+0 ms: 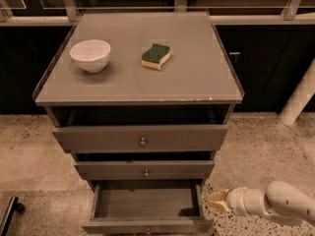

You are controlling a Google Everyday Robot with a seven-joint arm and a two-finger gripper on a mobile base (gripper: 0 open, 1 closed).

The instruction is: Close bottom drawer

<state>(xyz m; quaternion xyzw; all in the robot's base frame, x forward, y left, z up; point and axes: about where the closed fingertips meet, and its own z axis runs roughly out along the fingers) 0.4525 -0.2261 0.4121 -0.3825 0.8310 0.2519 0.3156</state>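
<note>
Plainly the largest thing is the grey-brown cabinet [197, 77], which stands up and to the picture-left of the gripper [218, 201]. Its bottom drawer [145, 203] lies just beside the gripper, on the picture-left at about the same height, and is pulled well out toward the camera. The drawer's long axis runs side to side, its open box faces up, and its slim front panel points at the camera. The lower edge of the picture cuts that panel off, so its small knob [147, 230] shows only in part. The near right corner of the drawer's inside is in shadow.

The white arm [275, 203] comes in from the right edge, low over the speckled floor [266, 146], and ends in the yellowish gripper beside the drawer's right wall, not visibly touching it. I cannot tell whether the gripper is open or closed.

Farther up, on the cabinet top, sit a white bowl [90, 55] and a green and yellow sponge [156, 56], apart from each other.
</note>
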